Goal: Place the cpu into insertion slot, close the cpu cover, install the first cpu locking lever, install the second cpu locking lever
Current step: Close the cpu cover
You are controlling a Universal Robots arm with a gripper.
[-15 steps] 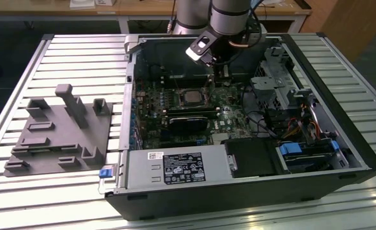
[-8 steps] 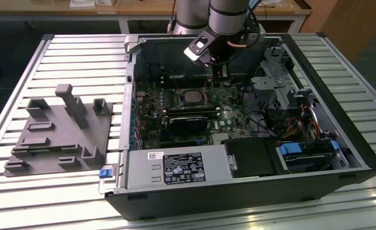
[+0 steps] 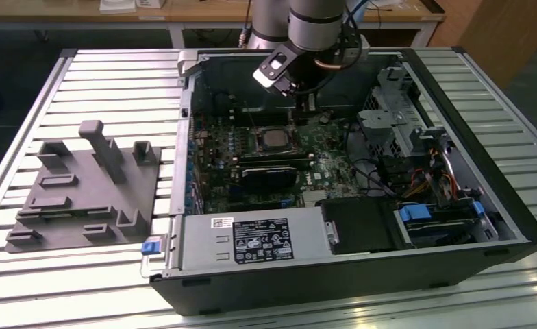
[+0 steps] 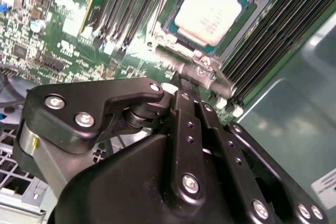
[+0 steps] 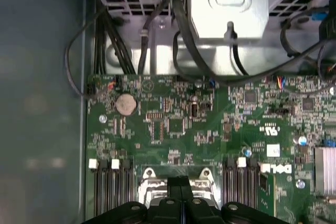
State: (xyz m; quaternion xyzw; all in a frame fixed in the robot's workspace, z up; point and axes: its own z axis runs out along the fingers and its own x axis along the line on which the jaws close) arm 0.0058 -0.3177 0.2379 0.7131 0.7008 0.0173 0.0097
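The gripper had its black fingers drawn tight together with nothing visible between them. In the second wrist view the tips hung low at the near edge of the insertion slot. Whether they touched the silvery hinge hardware just ahead of them could not be told. That hardware ran crosswise to the line of the fingers.

Straight beyond it, along the same line, the cpu lay flat and seated in the slot, its pale metal top facing up. In the first wrist view the silvery edge of the cpu cover showed on either side of the fingertips; whether it was latched down was not clear. Long black memory slots flanked the socket.

Farther off, in the exterior view, the gripper reached down into the open computer case. The cpu was near it, toward the exterior view's left.
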